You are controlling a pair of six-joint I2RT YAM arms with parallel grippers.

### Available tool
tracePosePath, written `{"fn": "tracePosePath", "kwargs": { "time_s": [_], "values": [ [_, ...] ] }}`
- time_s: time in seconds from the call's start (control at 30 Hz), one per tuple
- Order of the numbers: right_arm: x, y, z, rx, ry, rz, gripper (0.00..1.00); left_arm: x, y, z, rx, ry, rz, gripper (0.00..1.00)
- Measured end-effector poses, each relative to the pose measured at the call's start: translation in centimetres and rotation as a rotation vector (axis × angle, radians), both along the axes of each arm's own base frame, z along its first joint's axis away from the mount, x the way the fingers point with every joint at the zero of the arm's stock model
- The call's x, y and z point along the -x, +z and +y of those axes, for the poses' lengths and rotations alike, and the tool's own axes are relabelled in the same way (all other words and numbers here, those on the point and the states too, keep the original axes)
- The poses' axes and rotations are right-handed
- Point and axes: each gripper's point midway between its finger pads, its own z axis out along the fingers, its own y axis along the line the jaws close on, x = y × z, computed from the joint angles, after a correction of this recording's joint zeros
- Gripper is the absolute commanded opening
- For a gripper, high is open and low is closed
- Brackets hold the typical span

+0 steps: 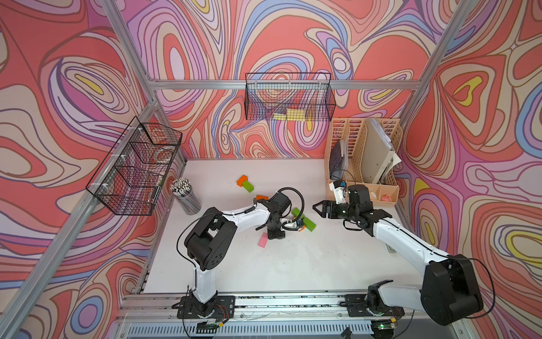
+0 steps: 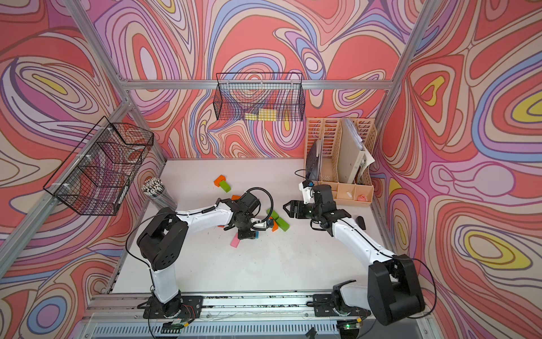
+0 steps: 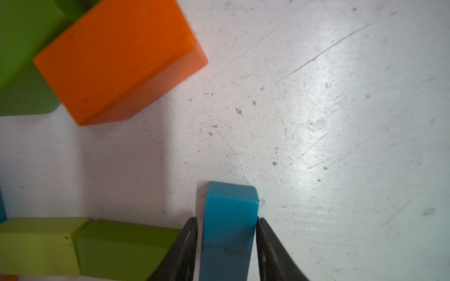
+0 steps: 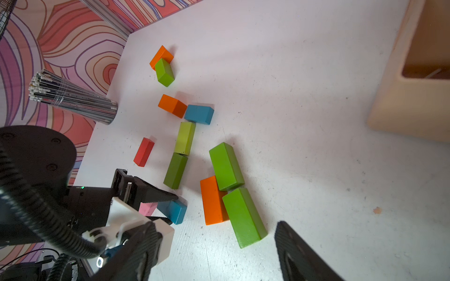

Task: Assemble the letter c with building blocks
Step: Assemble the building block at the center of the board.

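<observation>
At the frame's bottom the left fingers stand just loose around the blue block, right fingers spread empty; the left should rise straight, not nudging it.

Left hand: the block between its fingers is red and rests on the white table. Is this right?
No. The block between the fingers of the left hand is blue, not red; the left wrist view shows it. It does rest on the white table.
</observation>
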Motion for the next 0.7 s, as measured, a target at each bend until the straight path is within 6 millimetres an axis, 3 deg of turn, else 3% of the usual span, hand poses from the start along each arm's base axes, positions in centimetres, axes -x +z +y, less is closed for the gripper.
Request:
{"fn": "tracePosePath", "kwargs": {
  "time_s": [0.33, 0.7],
  "values": [
    [-0.2, 0.1, -0.1, -0.002, -0.005, -0.006, 0.8, 0.1, 0.8, -0.3, 0.029, 0.017, 0.002, 0.45],
    [-0.1, 0.1, 0.0, -0.004, 0.002, -0.004, 0.73, 0.0, 7.7, -2.0, 0.278, 0.275, -0.007, 0.42]
  ]
}}
